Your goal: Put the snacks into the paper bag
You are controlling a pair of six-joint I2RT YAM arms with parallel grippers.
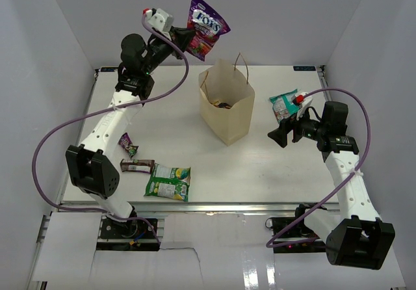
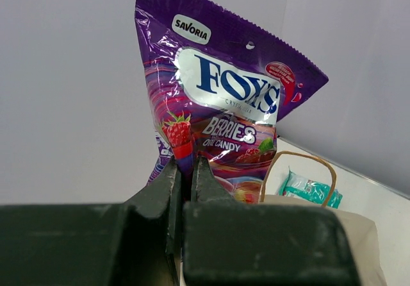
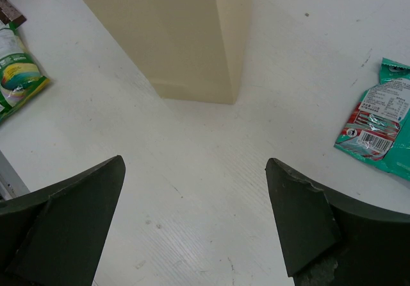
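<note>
The left gripper [image 1: 184,40] is up in the air, beyond the far-left corner of the paper bag [image 1: 227,111] as the overhead camera sees it. Its jaws are pinched almost together on the left edge of the purple-pink candy pouch [image 1: 207,23]. The pouch stands up out of the fingers, tilted, with its "FOX'S" label plain in the wrist view and the bag's loop handle just below and beside it.

The bag stands upright on the table [image 1: 260,179], mouth open, with something dark lying inside that is too small to make out.

To the right of the bag, the right gripper [image 1: 281,136] sits low over the table, pointed toward the bag — jaws spread wide, holding nothing. The teal-white packet [image 1: 284,105] lies flat to the right of the bag, just beside that gripper.

On the near-left side of the bag, well apart from it, lies the green packet [image 1: 168,181]. A small brown bar [image 1: 137,166] lies just left of that packet, and a small purple wrapper [image 1: 128,145] lies near the bar.
</note>
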